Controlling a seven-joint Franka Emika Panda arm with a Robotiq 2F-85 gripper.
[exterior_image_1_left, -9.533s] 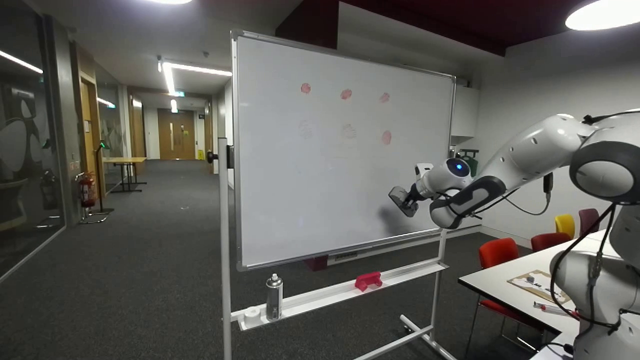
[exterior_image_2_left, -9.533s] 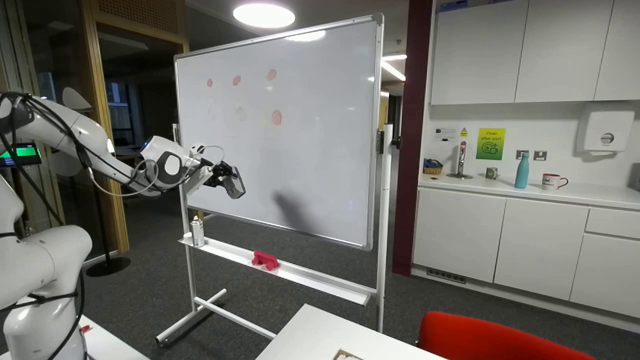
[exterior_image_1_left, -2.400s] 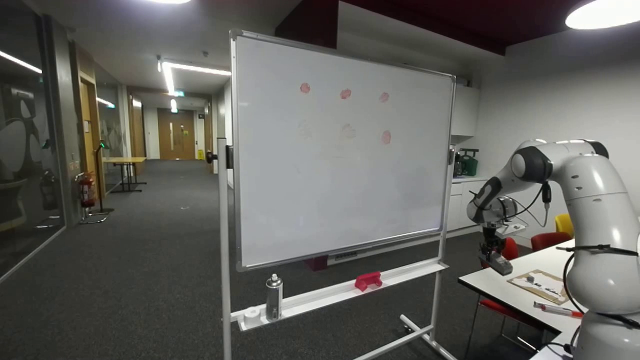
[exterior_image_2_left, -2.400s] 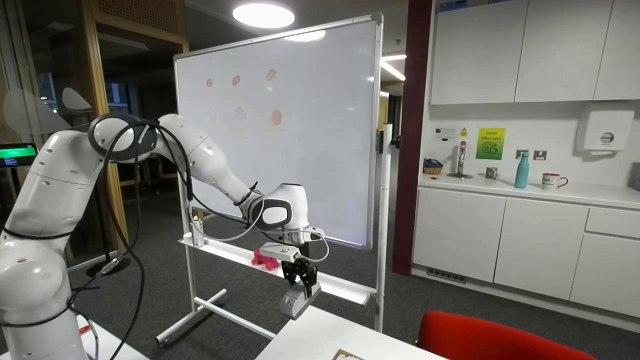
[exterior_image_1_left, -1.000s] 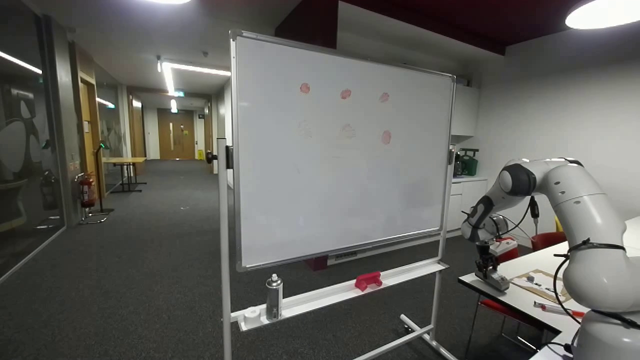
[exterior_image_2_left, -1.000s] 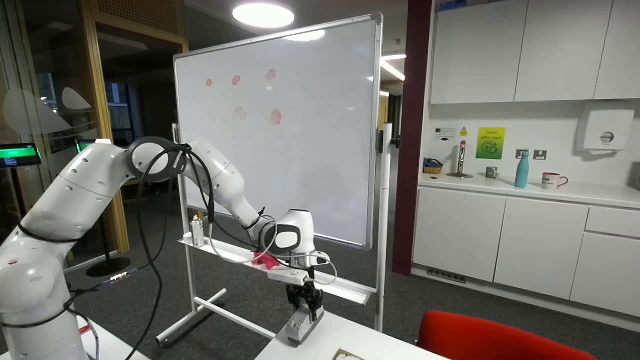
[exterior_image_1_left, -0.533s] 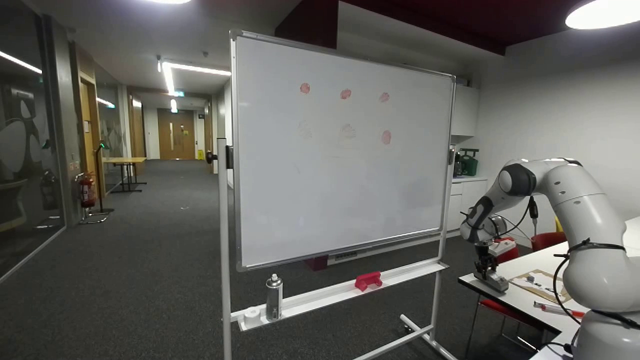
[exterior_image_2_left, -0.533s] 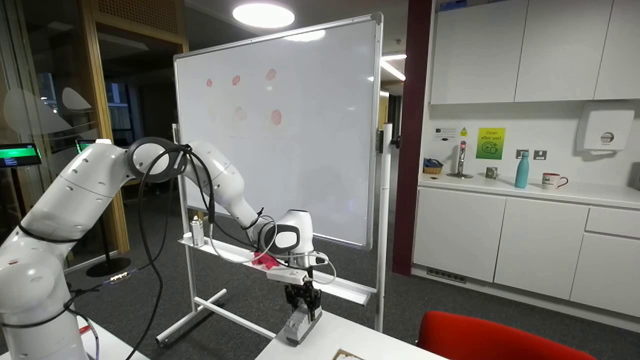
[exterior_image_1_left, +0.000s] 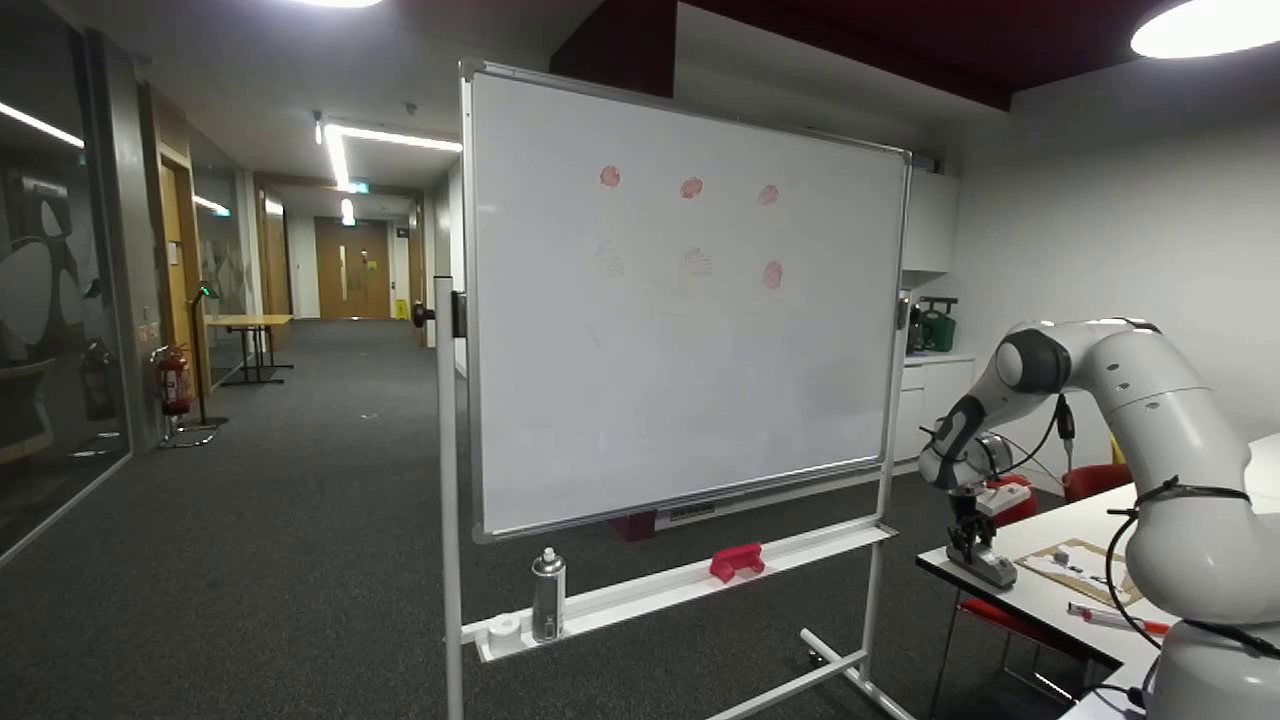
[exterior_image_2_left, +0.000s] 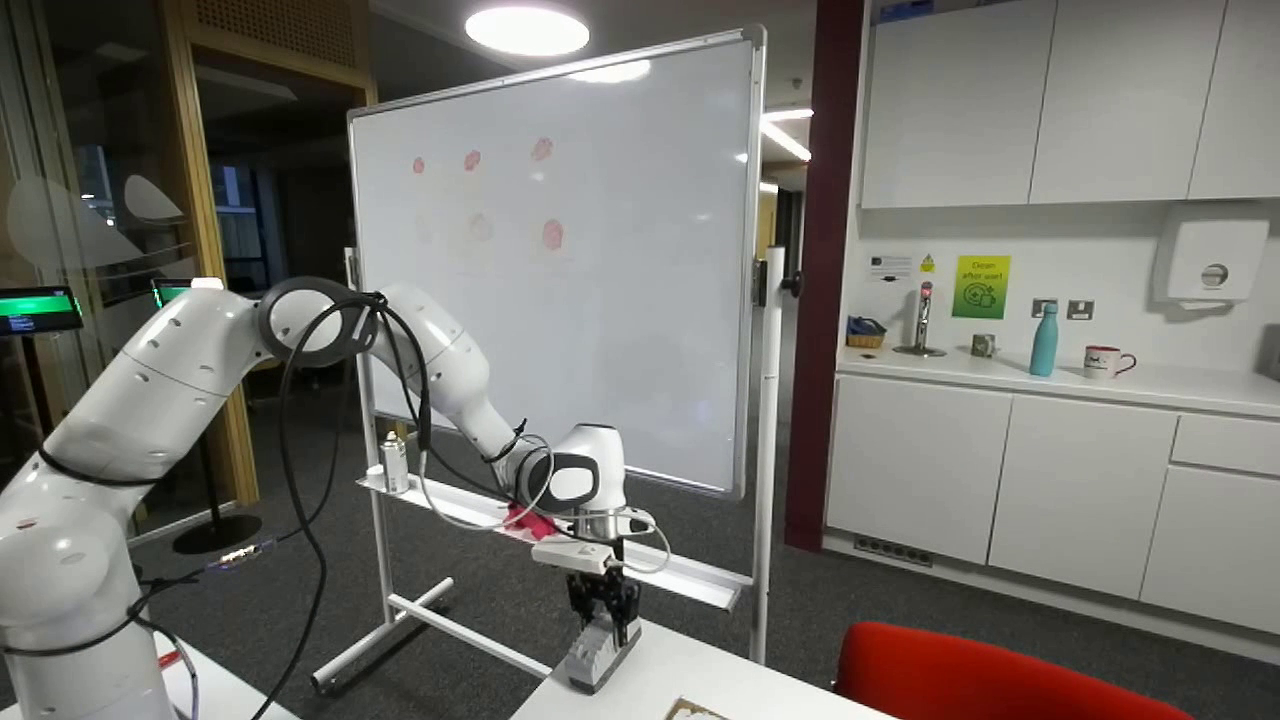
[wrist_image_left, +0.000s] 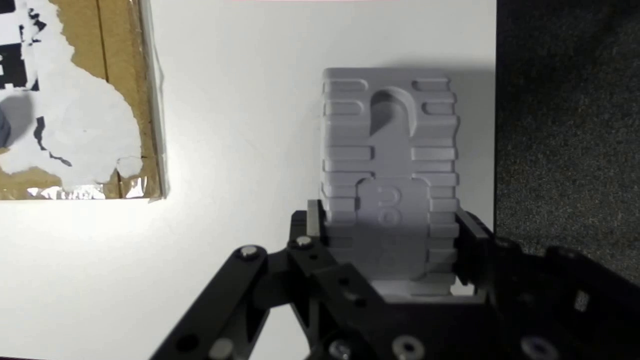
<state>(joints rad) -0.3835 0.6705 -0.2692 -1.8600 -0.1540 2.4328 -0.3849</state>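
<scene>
Block of ribbed grey plastic (wrist_image_left: 390, 160) rests on the white desk (wrist_image_left: 240, 150) but unreleased: my black pincer (wrist_image_left: 392, 223) clamps its sides; round red smudges (exterior_image_1_left: 610, 176) dot the silver-framed whiteboard (exterior_image_1_left: 680, 360).

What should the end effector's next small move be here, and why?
Probably open the end effector slightly to free the grey whiteboard eraser: the fingers clasp it from both sides, and it appears to rest on the white table, just inside the edge, so it likely needs no more support.
</scene>
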